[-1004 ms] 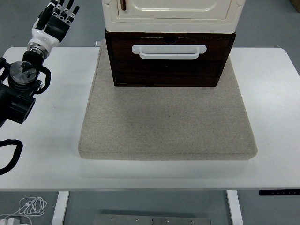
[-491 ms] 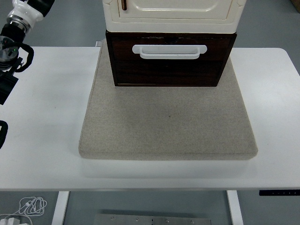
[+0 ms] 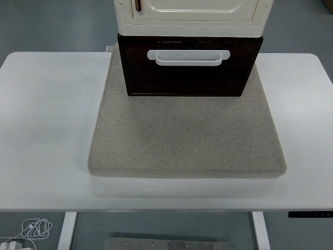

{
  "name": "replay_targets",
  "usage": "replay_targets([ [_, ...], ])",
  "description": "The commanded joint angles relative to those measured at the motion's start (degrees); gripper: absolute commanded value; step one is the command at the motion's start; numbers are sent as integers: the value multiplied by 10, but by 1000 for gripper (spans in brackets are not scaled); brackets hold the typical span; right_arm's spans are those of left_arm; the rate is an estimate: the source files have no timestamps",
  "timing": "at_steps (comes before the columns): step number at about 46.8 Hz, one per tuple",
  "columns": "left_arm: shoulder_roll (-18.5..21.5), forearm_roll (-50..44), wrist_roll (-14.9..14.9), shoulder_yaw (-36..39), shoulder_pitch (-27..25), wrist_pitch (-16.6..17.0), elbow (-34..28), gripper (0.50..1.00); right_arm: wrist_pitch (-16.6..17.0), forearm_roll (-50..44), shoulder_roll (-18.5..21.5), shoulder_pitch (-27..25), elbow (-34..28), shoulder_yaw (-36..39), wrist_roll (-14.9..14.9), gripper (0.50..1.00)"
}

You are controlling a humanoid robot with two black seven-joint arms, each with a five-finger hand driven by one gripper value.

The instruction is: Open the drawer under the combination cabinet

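Zero hands in frame right now: neither arm shows anywhere over the bench (image 3: 47, 130), so I can't tell whether either hand is wide, narrow or holding anything. Near to far: white bench edge at the bottom, some loose white cable (image 3: 32, 227) on the floor below the near-left corner, then bare bench top, then a beige felt-like mat (image 3: 187, 140) lying flat in the middle. At the far end of the mat sits the combination cabinet (image 3: 190, 18), cream upper unit with a door, cut off by the top of the frame. Directly under it is the dark brown drawer (image 3: 188, 73), front facing the camera, with a white bar handle (image 3: 188, 57) running across its upper front. Drawer front looks roughly flush with its frame, so I read it as closed or close to it; can't rule out a slight gap from this angle. My read on the step: left hand withdrawing up and out of view, nothing gripped, pull not yet done. Next move calls for a hand to come in over the mat, hook fingers behind the white handle and pull straight toward the near edge. Cabinet is only resting on the mat, so a hard pull may drag the whole stack.
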Motion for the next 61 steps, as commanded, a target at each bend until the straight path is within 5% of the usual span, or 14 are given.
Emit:
replay_targets([
  [1, 15, 34, 0, -1, -11, 22, -45, 1000, 0, 0, 0, 0, 0, 0, 0, 926],
  [12, 40, 77, 7, 8, -42, 41, -138, 1000, 0, 0, 0, 0, 0, 0, 0, 926],
  [36, 145, 143, 25, 256, -162, 31, -317, 1000, 0, 0, 0, 0, 0, 0, 0, 926],
  [45, 197, 152, 33, 323, -226, -23, -372, 1000, 0, 0, 0, 0, 0, 0, 0, 926],
  [61, 232, 185, 128, 373, -268, -126, -420, 1000, 0, 0, 0, 0, 0, 0, 0, 926],
])
